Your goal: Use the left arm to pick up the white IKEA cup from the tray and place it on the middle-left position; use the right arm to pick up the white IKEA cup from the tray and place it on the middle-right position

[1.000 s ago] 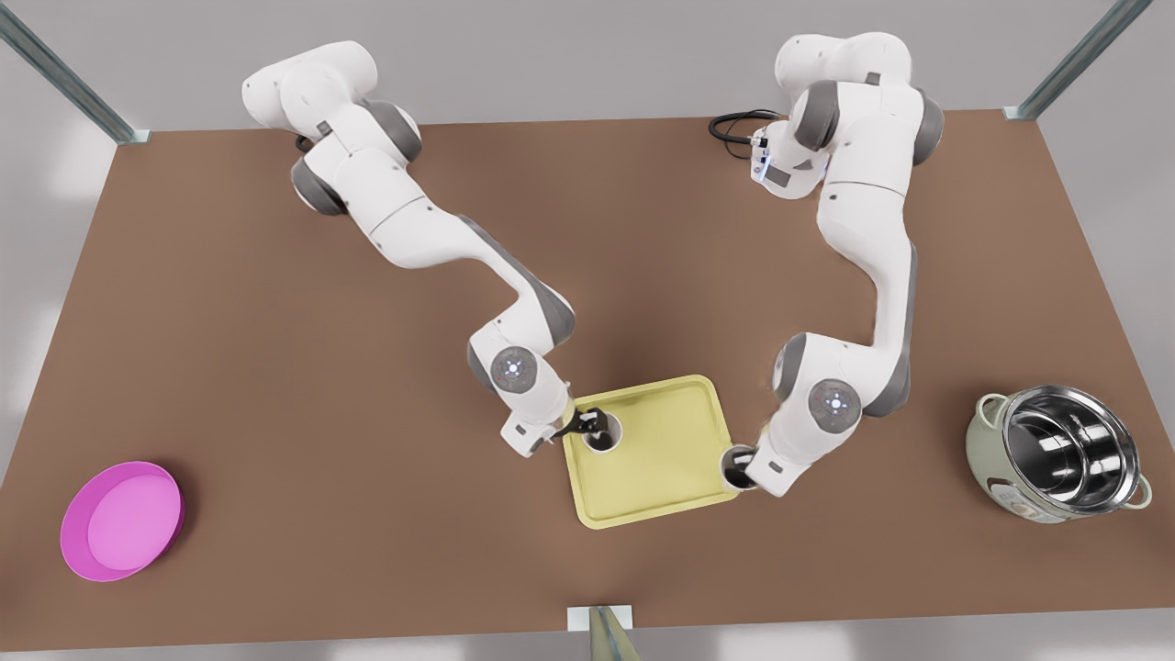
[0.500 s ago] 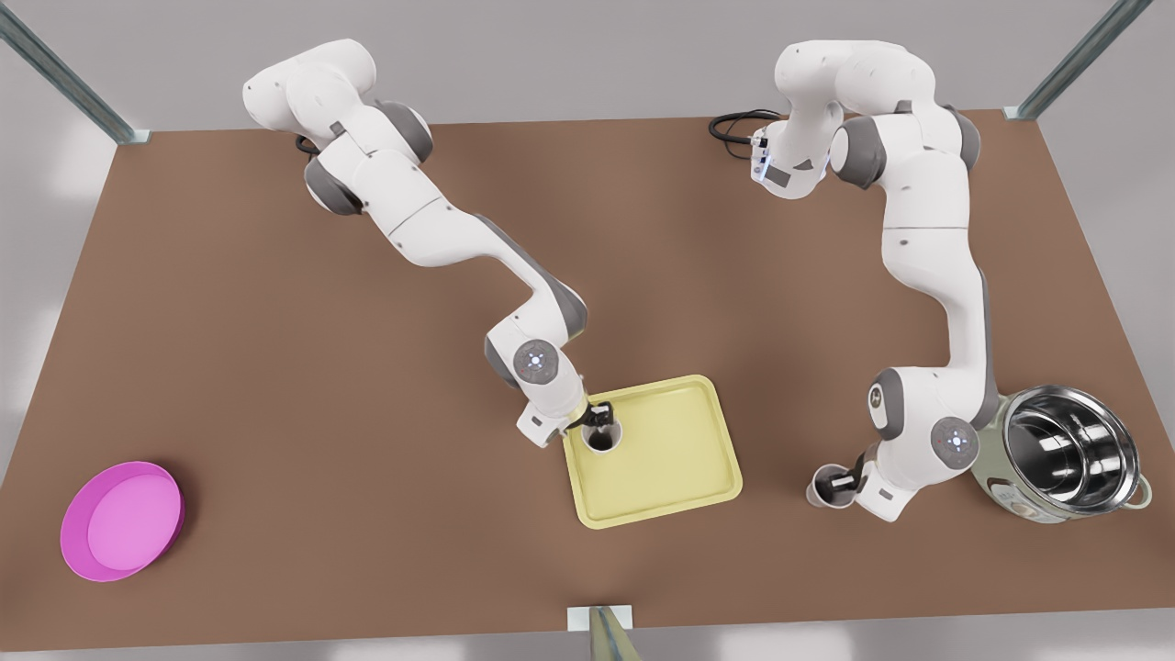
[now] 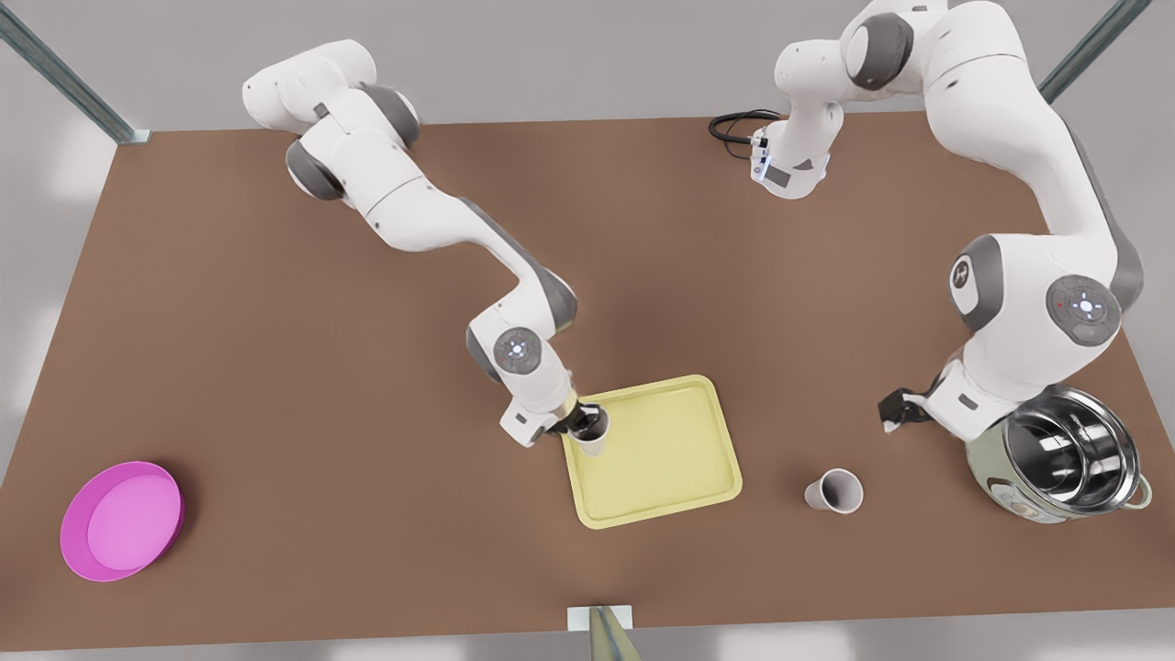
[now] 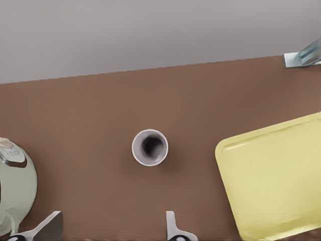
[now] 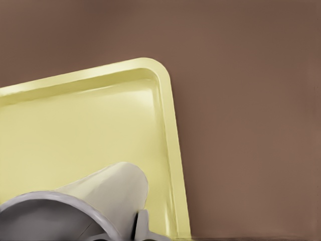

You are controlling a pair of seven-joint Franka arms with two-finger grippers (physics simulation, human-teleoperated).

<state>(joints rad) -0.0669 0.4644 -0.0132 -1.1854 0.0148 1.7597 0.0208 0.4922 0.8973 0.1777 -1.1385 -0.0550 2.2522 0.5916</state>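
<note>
- Your left gripper (image 3: 892, 410) (image 4: 110, 233) hangs above the worktop (image 3: 275, 386) toward the edge on the front view's right, just beside the cooker pot (image 3: 1056, 459) (image 4: 15, 191). Its fingers (image 4: 171, 227) are spread wide with nothing between them.
- The free cup (image 3: 837, 491) (image 4: 149, 147) stands upright on bare worktop, between the tray (image 3: 661, 454) (image 4: 276, 181) and the cooker pot, apart from both. It is white, its mouth faces up, and you can see nothing inside it.
- Your right gripper (image 3: 586, 422) is at the tray's corner closest to that arm. Its fingers (image 5: 143, 226) are clamped on the held cup (image 3: 592, 439) (image 5: 110, 191).
- The held cup is tilted and sits over the tray's edge. You cannot tell whether its base touches the tray.
- The tray (image 5: 75, 125) lies flat near the middle of the worktop's near edge. Its pale yellow floor is bare apart from the held cup at the corner.
- The cooker pot sits by the edge on the front view's right, with a shiny steel liner holding nothing.
- The pink bowl (image 3: 124, 519) sits near the near corner on the front view's left, with nothing in it.
</note>
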